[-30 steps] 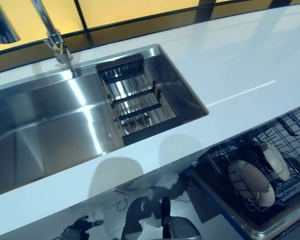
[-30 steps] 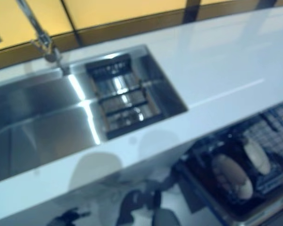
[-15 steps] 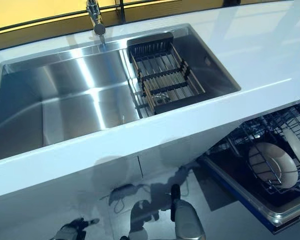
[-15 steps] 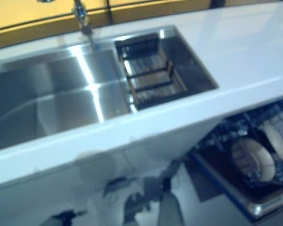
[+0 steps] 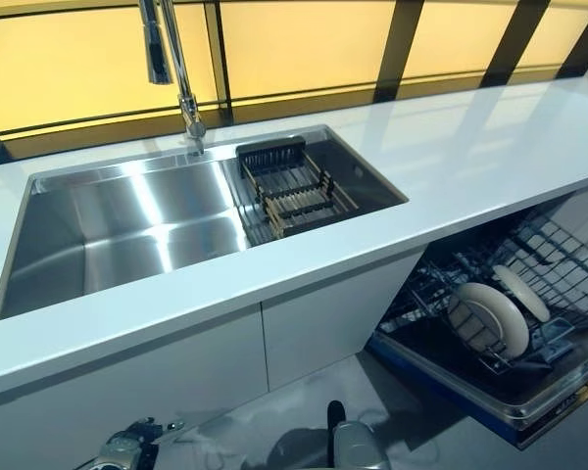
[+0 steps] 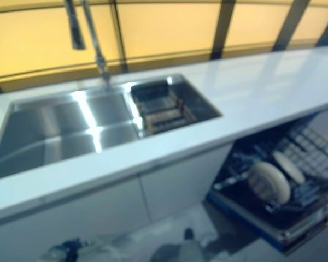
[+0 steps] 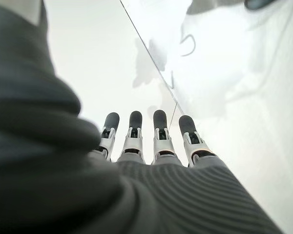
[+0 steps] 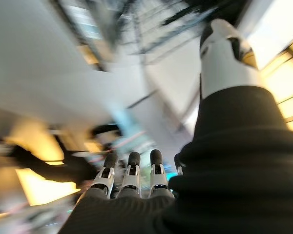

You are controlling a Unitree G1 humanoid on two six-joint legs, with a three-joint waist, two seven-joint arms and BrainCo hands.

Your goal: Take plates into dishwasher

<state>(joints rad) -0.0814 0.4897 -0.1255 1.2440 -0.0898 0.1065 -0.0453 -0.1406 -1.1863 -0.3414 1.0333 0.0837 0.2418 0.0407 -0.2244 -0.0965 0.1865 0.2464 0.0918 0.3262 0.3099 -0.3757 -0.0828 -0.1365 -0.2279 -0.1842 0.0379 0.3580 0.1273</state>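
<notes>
Both hands hang low and hold nothing. Seen from its own wrist, the left hand has its silver, dark-tipped fingers straight and side by side over pale, glossy floor; its thumb fills the left side of the view. The right hand likewise shows straight fingers in a row, but everything past them is a smear and cannot be made out. From the head, only a bit of the left hand shows at the bottom edge of the view, below the counter's front edge.

Two round, cream plates stand on edge in the wire rack of the open dishwasher, which is pulled out below the right end of the counter. One plate, the larger in view, faces out, while the second leans just behind it and is partly covered. The rack's right side is cut off by the picture's edge.

The counter is white, smooth and shiny. A rectangular brushed-steel sink is set into it, with a slatted dark drainer basket sitting in the sink's right end. A tall chrome tap rises from the counter's back edge; its top is cut off. White cabinet doors close the front below the sink.
</notes>
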